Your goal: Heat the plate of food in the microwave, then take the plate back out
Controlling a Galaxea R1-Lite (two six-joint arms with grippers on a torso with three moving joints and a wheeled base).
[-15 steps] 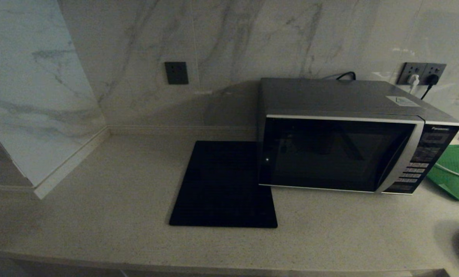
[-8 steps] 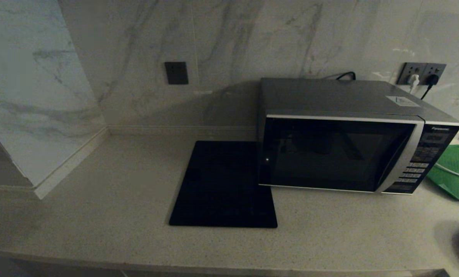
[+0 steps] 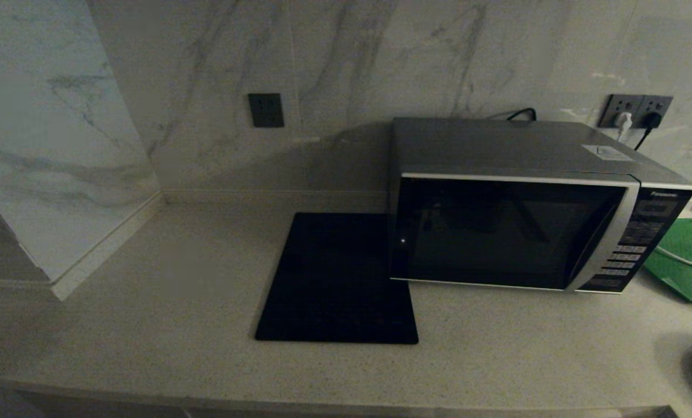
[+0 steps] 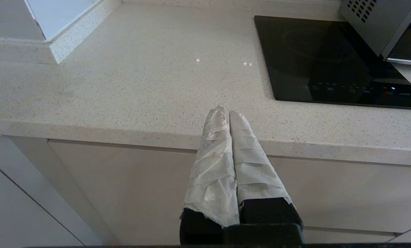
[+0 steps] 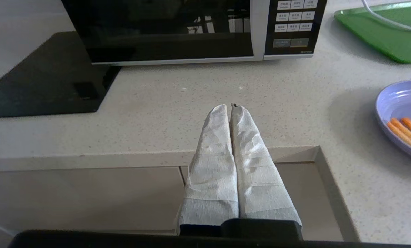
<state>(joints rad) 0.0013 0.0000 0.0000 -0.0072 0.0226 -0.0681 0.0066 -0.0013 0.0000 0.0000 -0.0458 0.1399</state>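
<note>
Silver-and-black box microwave (image 3: 514, 232) door closed; pale lilac plate w/ orange sticks (image 5: 403, 119) on counter. Both grippers (image 4: 229, 112) (image 5: 231, 107) pinched, empty. Job done.

Speckled counter (image 3: 166, 302) bears microwave (image 3: 514, 232), black cooktop (image 3: 337, 284), green tray (image 3: 685, 261), plate of food (image 5: 403, 119)

Head view is dim and murky, the microwave (image 3: 532, 203) throwing a soft shadow leftward. Wrist views are bright and sharp, small glints dotting the countertop (image 4: 140, 75).
</note>
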